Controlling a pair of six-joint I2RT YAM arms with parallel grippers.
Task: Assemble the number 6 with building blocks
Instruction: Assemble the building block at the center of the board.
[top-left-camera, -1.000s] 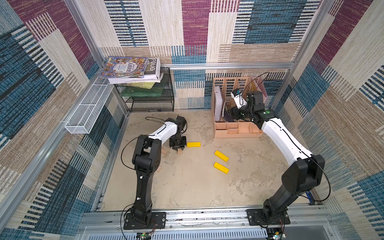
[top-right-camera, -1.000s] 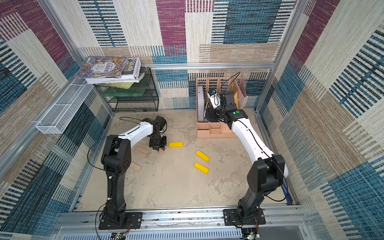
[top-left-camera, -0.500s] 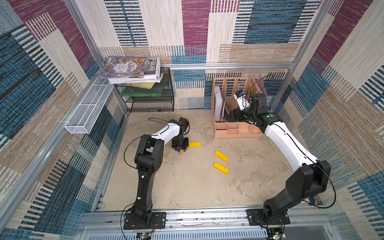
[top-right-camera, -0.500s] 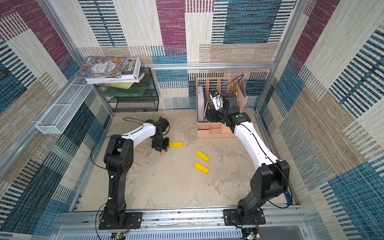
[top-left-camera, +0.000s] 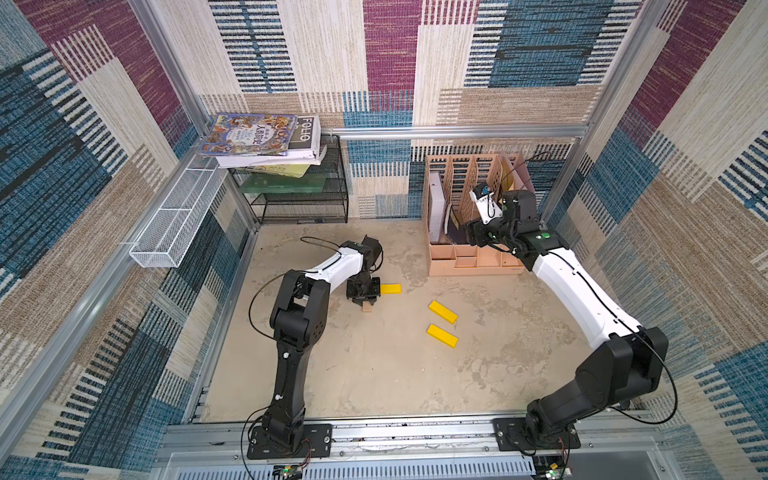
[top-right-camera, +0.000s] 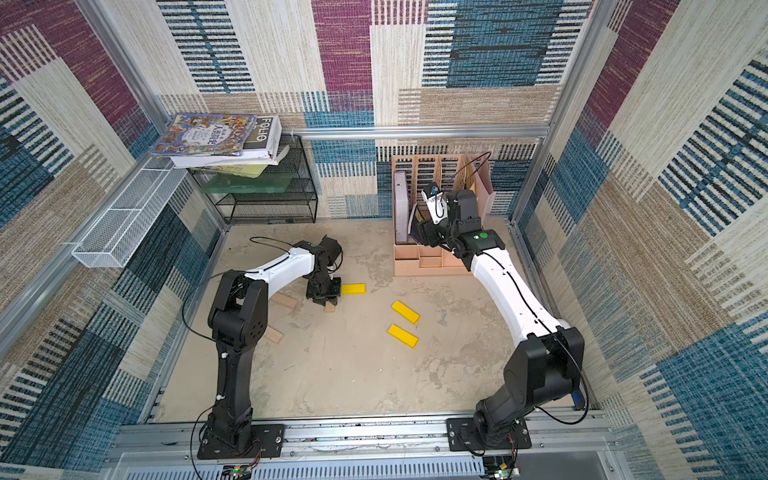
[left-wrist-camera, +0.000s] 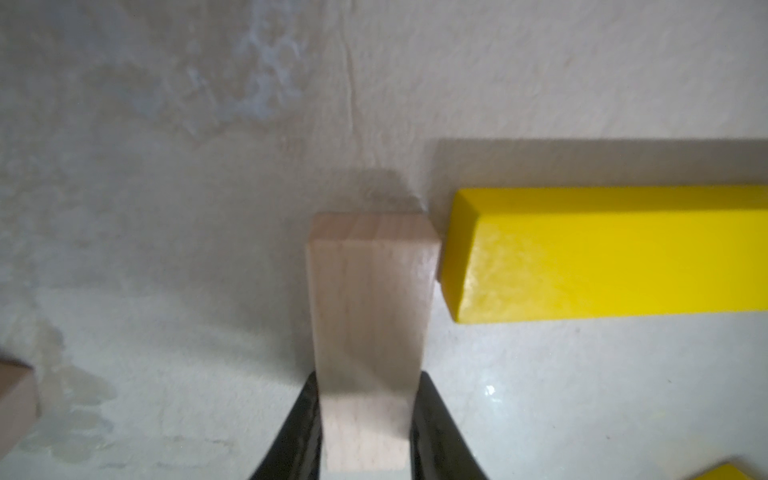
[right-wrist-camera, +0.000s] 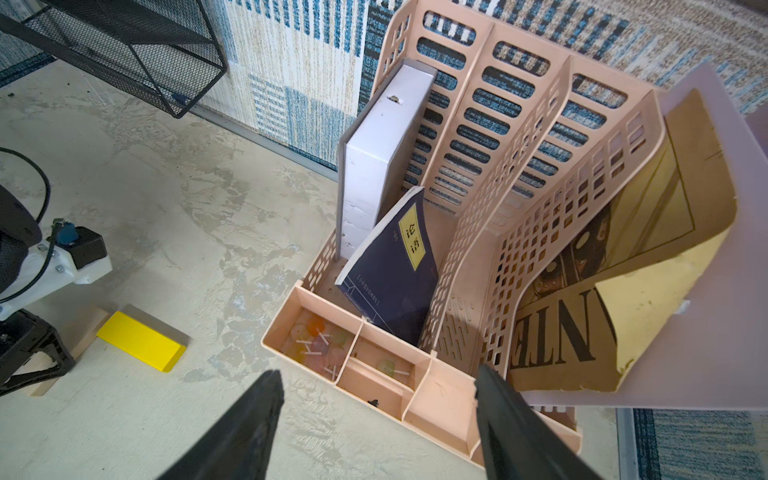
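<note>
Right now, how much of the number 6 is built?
Barely begun. Done: one yellow block lies flat as a start. In hand: the left gripper is shut on a wooden block, with its side against that yellow block's end; they look to touch. Left: two loose yellow blocks and two spare wooden blocks lie apart, unjoined. The right gripper is open and empty.

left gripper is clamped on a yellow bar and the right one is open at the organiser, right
Not quite: the left wrist view shows the left gripper clamped on a pale wooden bar, beside a yellow bar. The right gripper is open at the organiser.
</note>
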